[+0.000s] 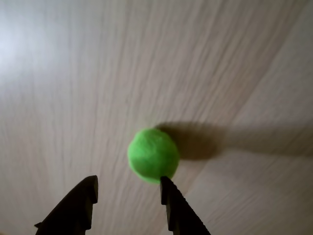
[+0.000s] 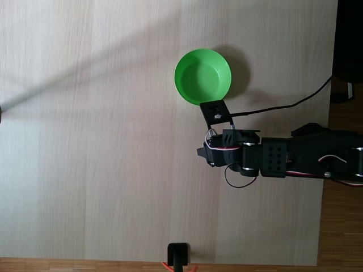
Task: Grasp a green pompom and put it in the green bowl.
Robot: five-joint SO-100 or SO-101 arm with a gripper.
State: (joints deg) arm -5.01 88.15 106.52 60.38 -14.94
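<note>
Wrist view: pompom lies on the pale wood-grain table, casting a long dark shadow away to the right. Ball is fuzzy, bright green, round, somewhat blurred. Two dark fingertips come up from the bottom edge; gripper has its jaws spread apart with bare table between them and nothing held. The right fingertip meets the lower right edge of the pompom in the picture; contact or mere overlap cannot be told. The left fingertip stands well clear of the pompom, to its lower left. Pompom sits just beyond the tips, offset toward the right finger rather than centred in the gap.

Fixed view, looking down: bowl stands on the table, upright, interior bare. Arm reaches in from the right edge of the picture, its black body below and right of the bowl. A black bracket on the wrist overlaps the bowl's lower rim in this view. The gripper end lies below the bowl, near it. A black cable runs from the arm toward the right edge, passing right of the bowl. A small black object with orange bits sits at the bottom table edge, well below the bowl.
</note>
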